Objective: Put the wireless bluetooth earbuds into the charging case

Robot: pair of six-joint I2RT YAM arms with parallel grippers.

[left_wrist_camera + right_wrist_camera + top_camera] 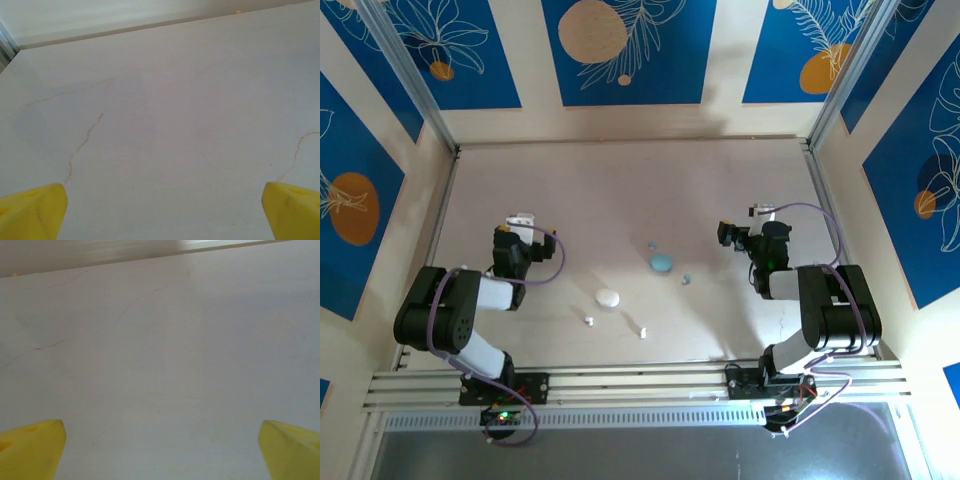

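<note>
Layout, top view: all parts lie mid-tabletop (620,190), between the two arms.
- white case (608,298), oval, left of centre. left white bud (588,320) and right white bud (643,332) lie just nearer the bases, each apart from the case.
- blue case (661,263), oval, right of centre. far blue bud (653,243) lies just beyond it and near blue bud (686,279) just to its right. Neither touches it.
- Cannot tell at this size whether either case is open or lidded.

End effectors: left end effector (523,222) is well left of the white group. Its yellow fingers (35,207) stand wide apart with nothing between them. right end effector (728,234) is right of the blue group. Its fingers (287,445) are also spread wide and hold nothing.

Handling, judged: the buds look very light, rigid, smooth and rounded, so they are likely to skid or roll out of a pinch. Take each across its widest part, low to the tabletop, closing slowly. The light cases may slide when a bud is pressed in, so brace one with the other arm.

Views compared: the top view gives the positions of buds and cases but is too coarse to show finger spacing. The wrist views settle the finger gap and show bare veined tabletop ahead.
</note>
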